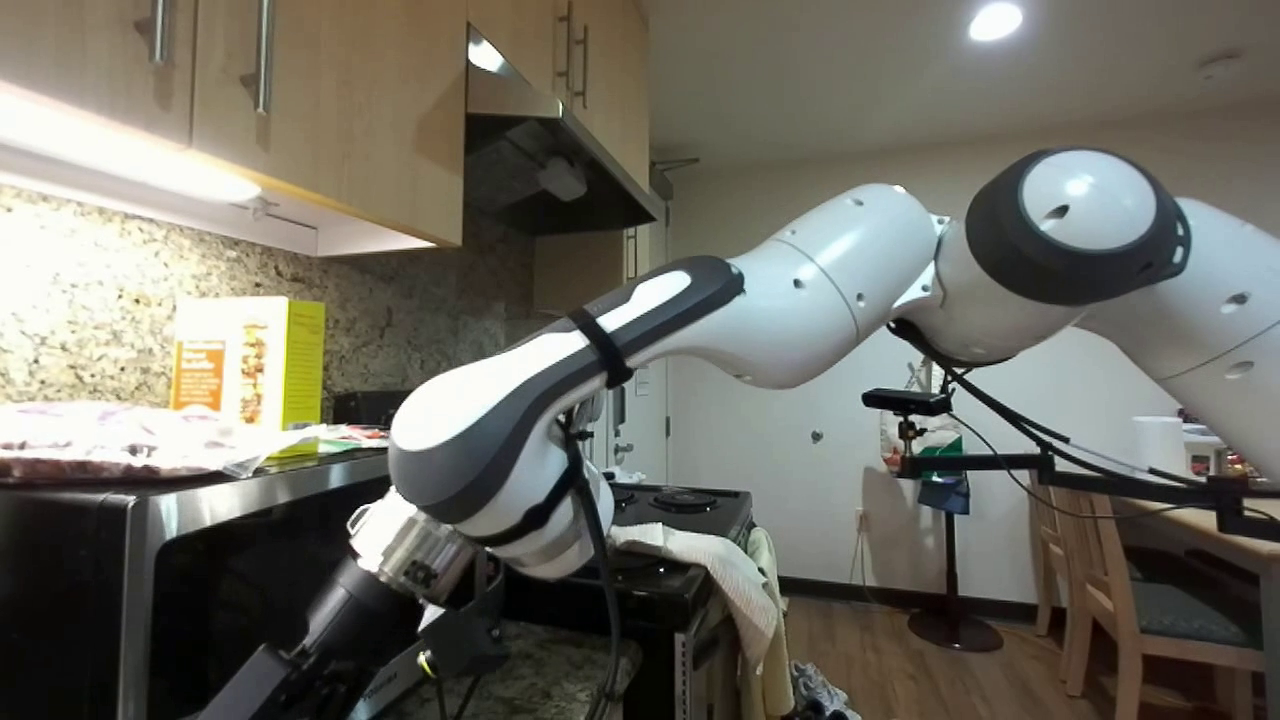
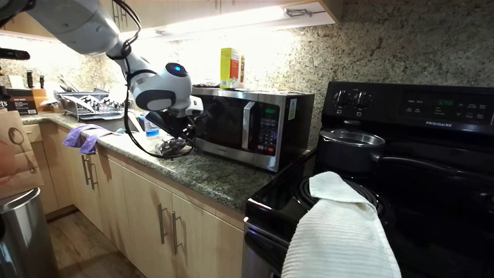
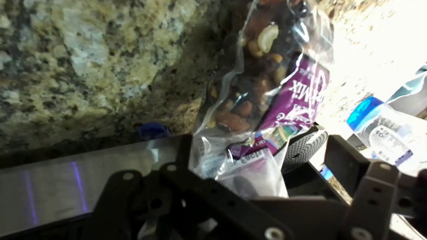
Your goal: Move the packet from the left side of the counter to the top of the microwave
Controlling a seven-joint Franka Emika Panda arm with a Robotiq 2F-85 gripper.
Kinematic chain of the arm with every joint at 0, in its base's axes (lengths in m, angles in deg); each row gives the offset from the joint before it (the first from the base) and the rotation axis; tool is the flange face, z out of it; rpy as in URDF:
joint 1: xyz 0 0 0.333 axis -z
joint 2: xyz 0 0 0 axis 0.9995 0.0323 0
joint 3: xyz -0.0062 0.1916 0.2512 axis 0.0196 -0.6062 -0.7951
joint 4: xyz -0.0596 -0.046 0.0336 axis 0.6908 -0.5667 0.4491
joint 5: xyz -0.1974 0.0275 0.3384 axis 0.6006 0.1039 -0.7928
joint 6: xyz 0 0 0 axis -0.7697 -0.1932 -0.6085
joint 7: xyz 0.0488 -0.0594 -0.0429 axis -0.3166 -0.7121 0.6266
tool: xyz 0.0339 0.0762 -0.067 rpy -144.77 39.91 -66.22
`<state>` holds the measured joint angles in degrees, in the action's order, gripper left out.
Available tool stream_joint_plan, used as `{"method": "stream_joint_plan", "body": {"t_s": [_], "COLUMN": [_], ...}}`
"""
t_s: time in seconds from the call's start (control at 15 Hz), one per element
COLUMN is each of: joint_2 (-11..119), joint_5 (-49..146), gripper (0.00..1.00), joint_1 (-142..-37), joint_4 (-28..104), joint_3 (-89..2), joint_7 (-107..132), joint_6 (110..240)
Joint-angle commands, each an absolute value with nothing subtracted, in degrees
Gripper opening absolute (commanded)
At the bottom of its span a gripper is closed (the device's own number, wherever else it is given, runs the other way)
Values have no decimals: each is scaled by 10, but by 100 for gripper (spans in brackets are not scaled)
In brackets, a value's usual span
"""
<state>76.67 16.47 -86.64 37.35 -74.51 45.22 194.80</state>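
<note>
The packet [image 3: 253, 100], a clear bag of nuts with a purple label, lies on the speckled counter [image 3: 83, 66]. In the wrist view its near end sits between the fingers of my gripper [image 3: 248, 141], which is open around it. One textured finger pad [image 3: 305, 146] shows at the bag's right edge; whether it touches cannot be told. In an exterior view the packet [image 2: 171, 146] is a crinkled dark shape under the gripper, just left of the microwave [image 2: 225, 125]. Elsewhere the microwave [image 1: 250, 590] shows its steel-trimmed top, while the fingertips and packet are out of sight there.
On the microwave's top stand a yellow-green box [image 1: 250, 365] and a flat plastic-wrapped package [image 1: 110, 440]. A blue-capped bottle [image 3: 380, 130] is close to the gripper's right. Cabinets [image 1: 330, 110] hang above. The stove carries a pot [image 2: 351, 150] and a towel [image 2: 341, 231].
</note>
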Motion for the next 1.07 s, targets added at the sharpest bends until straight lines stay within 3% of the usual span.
{"method": "stream_joint_plan", "body": {"t_s": [0.0,0.6,1.0], "joint_2": [773,831,823], "joint_5": [93,34,42], "gripper": [100,100,100], "joint_1": [-784,-672,-687], "joint_4": [415,428,437], "joint_3": [-841,-970,-932], "joint_7": [548,656,655], "joint_6": [2015,1975,1920]}}
